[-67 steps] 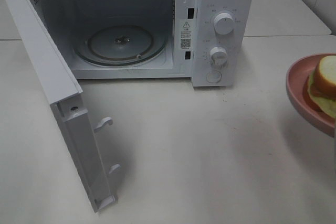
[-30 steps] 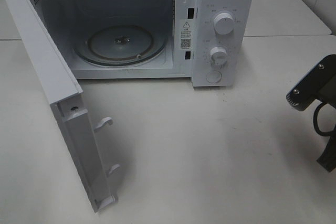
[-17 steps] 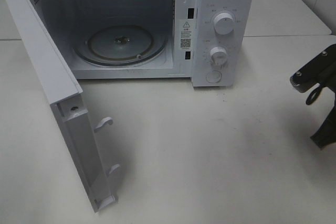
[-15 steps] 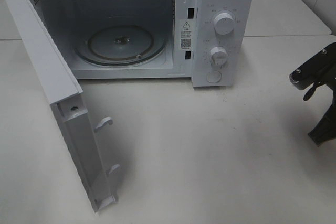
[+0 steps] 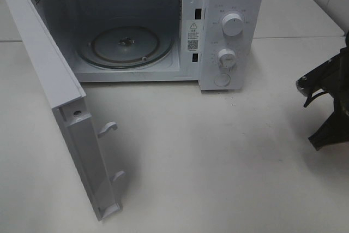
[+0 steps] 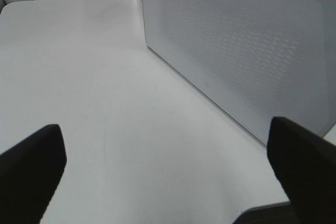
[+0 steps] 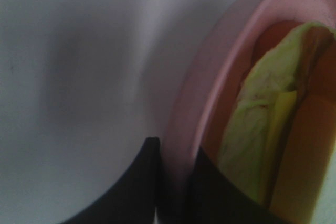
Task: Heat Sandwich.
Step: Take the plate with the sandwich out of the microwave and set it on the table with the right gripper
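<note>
Right gripper (image 7: 173,182) clamps pink plate (image 7: 210,77) bearing sandwich (image 7: 268,129)

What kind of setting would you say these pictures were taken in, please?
Probably a kitchen-style test bench: a white microwave stands open on a plain white table, tiled wall behind, and the right hand grips a pink plate carrying the sandwich.

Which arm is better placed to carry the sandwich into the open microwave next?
The right. Its gripper is shut on the pink plate holding the sandwich. The left gripper is open and empty, outside the microwave door.
</note>
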Action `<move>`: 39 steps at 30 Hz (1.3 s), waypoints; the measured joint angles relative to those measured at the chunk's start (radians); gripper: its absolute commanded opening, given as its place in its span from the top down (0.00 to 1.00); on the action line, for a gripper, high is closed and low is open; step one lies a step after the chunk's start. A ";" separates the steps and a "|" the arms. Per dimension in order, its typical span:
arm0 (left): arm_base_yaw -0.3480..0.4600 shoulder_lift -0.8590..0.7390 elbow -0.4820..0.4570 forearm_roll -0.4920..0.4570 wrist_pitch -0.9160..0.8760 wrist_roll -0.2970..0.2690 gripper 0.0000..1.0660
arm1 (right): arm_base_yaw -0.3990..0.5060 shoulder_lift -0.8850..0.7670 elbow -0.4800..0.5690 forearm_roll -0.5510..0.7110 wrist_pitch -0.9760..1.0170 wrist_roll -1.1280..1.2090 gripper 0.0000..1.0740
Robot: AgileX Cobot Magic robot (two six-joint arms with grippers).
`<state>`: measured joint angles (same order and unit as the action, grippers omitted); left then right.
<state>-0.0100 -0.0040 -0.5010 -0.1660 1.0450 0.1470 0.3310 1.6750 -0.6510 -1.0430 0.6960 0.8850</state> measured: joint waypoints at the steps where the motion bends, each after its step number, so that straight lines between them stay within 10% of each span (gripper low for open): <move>1: 0.000 0.000 0.000 0.000 0.000 0.000 0.05 | 0.000 0.009 0.000 -0.013 -0.003 0.016 1.00; 29: 0.000 0.000 0.000 0.000 0.000 0.000 0.05 | 0.000 0.175 -0.001 -0.113 -0.093 0.162 0.96; 39: 0.000 0.000 0.000 0.000 0.000 0.000 0.05 | 0.000 0.174 -0.001 -0.098 -0.092 0.162 0.81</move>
<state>-0.0100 -0.0040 -0.5010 -0.1660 1.0450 0.1470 0.3310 1.8490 -0.6520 -1.1410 0.6040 1.0470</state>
